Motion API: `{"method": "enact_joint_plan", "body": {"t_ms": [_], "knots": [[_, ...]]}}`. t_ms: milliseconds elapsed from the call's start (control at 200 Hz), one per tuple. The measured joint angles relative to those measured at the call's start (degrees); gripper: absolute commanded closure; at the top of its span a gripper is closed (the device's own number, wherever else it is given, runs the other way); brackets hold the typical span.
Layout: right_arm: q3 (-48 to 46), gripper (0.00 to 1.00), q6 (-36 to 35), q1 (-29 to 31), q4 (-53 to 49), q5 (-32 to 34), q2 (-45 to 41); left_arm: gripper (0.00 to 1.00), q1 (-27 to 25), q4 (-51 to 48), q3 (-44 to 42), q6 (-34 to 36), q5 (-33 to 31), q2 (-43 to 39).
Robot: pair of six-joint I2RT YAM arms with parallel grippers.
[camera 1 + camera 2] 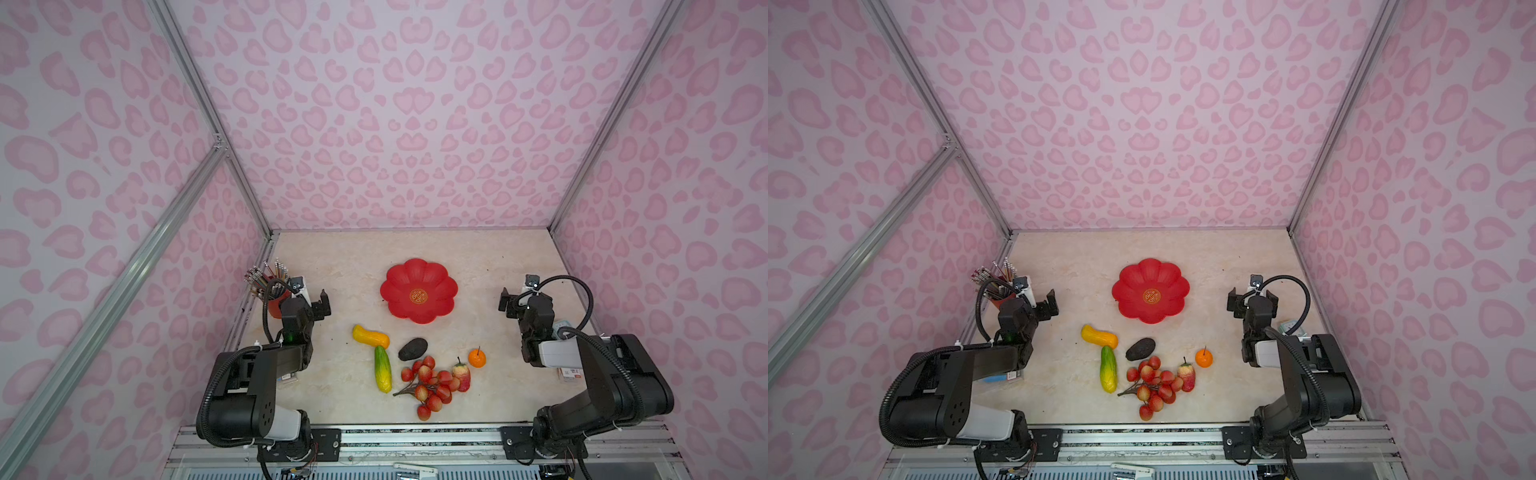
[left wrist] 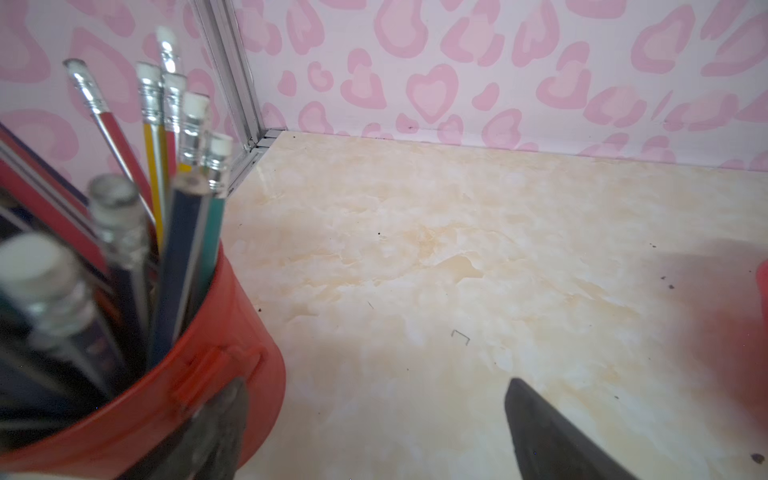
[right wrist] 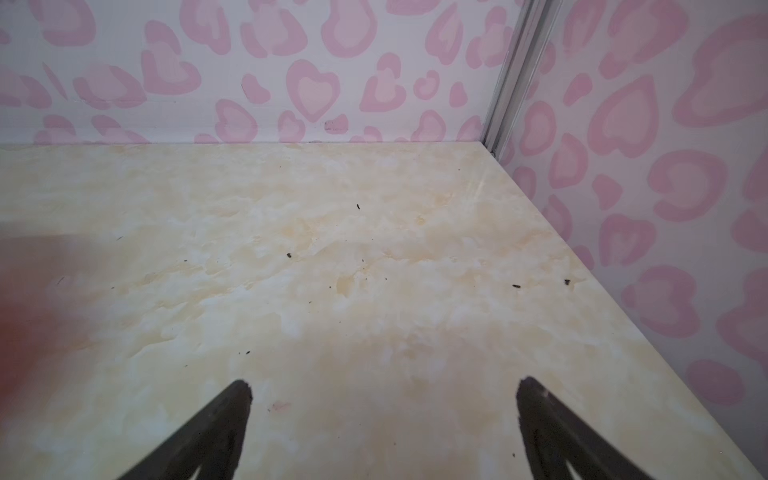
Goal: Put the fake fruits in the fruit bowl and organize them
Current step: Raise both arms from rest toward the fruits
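With left claw (image 2: 376, 390) and right claw (image 3: 384, 388) both spread empty, grip the gourd (image 1: 370, 336) across its middle and lift straight up, as it possibly touches the oblong (image 1: 382, 369).

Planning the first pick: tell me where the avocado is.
In both top views the avocado lies on the table mid-scene, on the near side of the red bowl, between the yellow gourd and the small orange.

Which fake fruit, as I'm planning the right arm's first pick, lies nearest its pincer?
The small orange, round with a stem, at the group's right edge; the strawberry and the others lie farther from the right pincer.
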Motion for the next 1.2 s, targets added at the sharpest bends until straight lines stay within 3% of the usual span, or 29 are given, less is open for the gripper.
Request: {"method": "enact_joint_plan", "body": {"t_ms": [880,935,1115,1200], "knots": [[0.0,0.00,0.0,-0.2,0.0,-0.3,-0.1,0.03,2.0,0.0,0.5,-0.3,4.1,0.0],[0.1,0.00,0.0,-0.2,-0.2,-0.7,-0.5,0.00,2.1,-1.4,1.2,-0.7,3.9,-0.2],[7.0,0.00,0.7,0.1,-12.7,-1.0,-8.1,0.03,2.8,-12.6,9.4,-2.9,3.0,-6.6],[11.6,0.01,8.0,-0.1,-22.3,-0.1,-13.6,0.03,2.8,-17.1,10.9,-6.2,3.8,-11.0]]}}
